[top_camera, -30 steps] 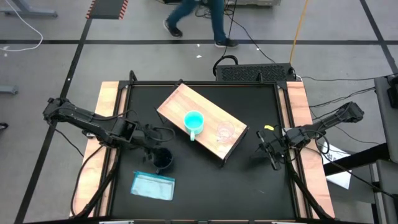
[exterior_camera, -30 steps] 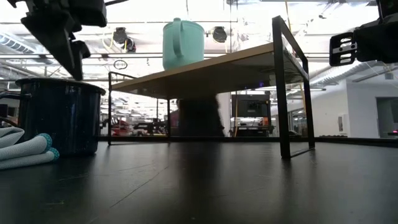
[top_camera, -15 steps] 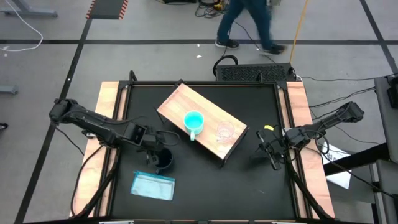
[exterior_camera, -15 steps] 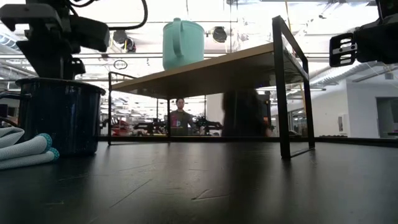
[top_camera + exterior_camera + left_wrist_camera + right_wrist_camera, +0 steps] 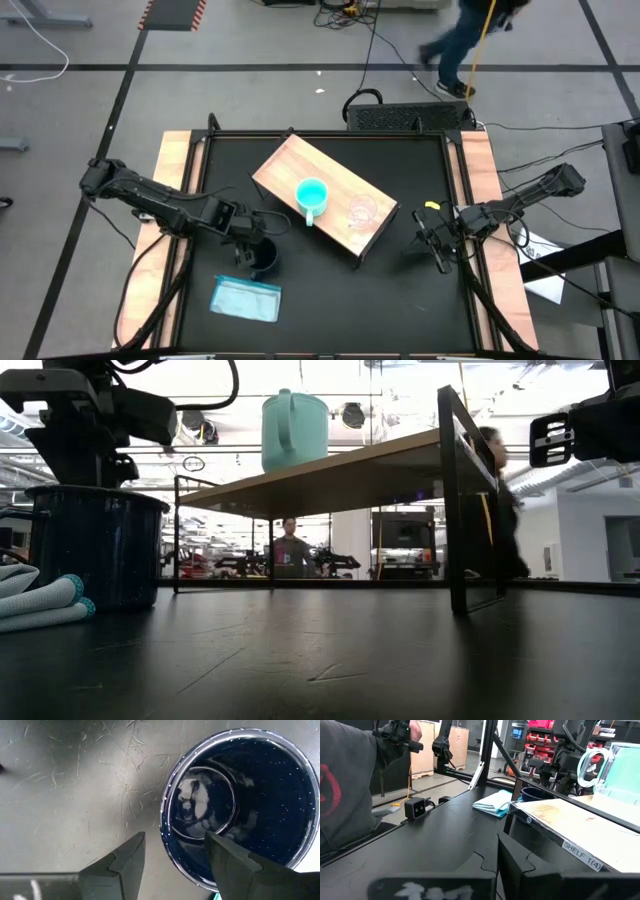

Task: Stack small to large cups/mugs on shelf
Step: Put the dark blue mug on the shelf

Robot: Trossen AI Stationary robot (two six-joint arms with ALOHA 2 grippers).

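The dark navy mug (image 5: 264,260) stands upright on the black table, near left. My left gripper (image 5: 247,243) is open right above it, pointing down. In the left wrist view (image 5: 175,840) one finger is over the mug's inside (image 5: 240,805) and one is outside its wall. The light-wood shelf (image 5: 340,170) stands at mid table. It bears the turquoise mug (image 5: 311,195), upright. My right gripper (image 5: 440,248) waits shut and empty near the table's right edge. My left gripper comes from above with its fingers on either side of the navy mug's wall at the rim (image 5: 165,827), one finger (image 5: 227,857) inside and one (image 5: 127,857) outside. The gap is wider than the wall; I cannot tell whether a finger touches it.
A folded light-blue cloth (image 5: 246,298) lies near the table's front left, close beside the navy mug (image 5: 95,545). The shelf stands on thin dark legs (image 5: 452,500) with open room under it. A person (image 5: 470,35) walks on the floor beyond the far edge.
My left gripper has gone toward the table's right edge to over the navy mug and come down to its rim, turning to point straight down. In the last half second it has kept still. The mugs have not moved.
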